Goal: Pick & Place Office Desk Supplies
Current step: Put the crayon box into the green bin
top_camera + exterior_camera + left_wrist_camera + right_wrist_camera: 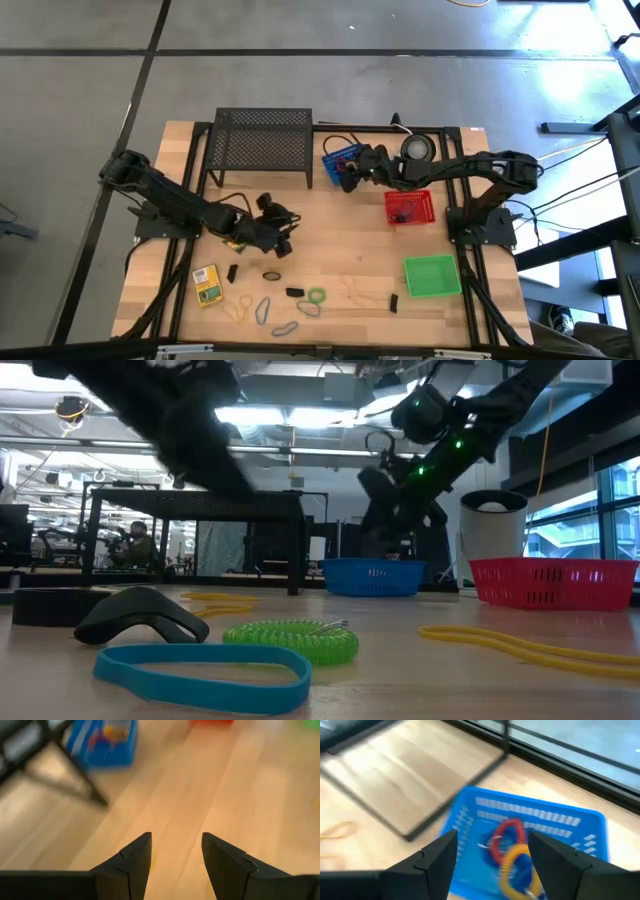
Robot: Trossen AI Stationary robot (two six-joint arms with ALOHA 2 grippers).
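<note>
My right gripper [348, 176] [492, 837] hangs open over the blue basket [530, 820] at the table's far middle. A red coil [506, 837] and a yellow coil [517, 865] lie in the basket, below the fingers and untouched. My left gripper [283, 232] [175, 840] stands open above bare wood at the table's left middle, nothing between its fingers. A yellow-green crayon box [206, 284] lies flat near the left front. Rubber bands [263, 310], a green coil [316, 296] [295, 638] and small black clips [294, 292] lie along the near edge.
A black wire-mesh rack [262, 145] stands at the far left beside the blue basket. A red basket [408, 207] and a green basket [432, 276] sit on the right. A round cylinder [416, 148] rests at the far edge. A blue band [200, 672] lies close to the low camera.
</note>
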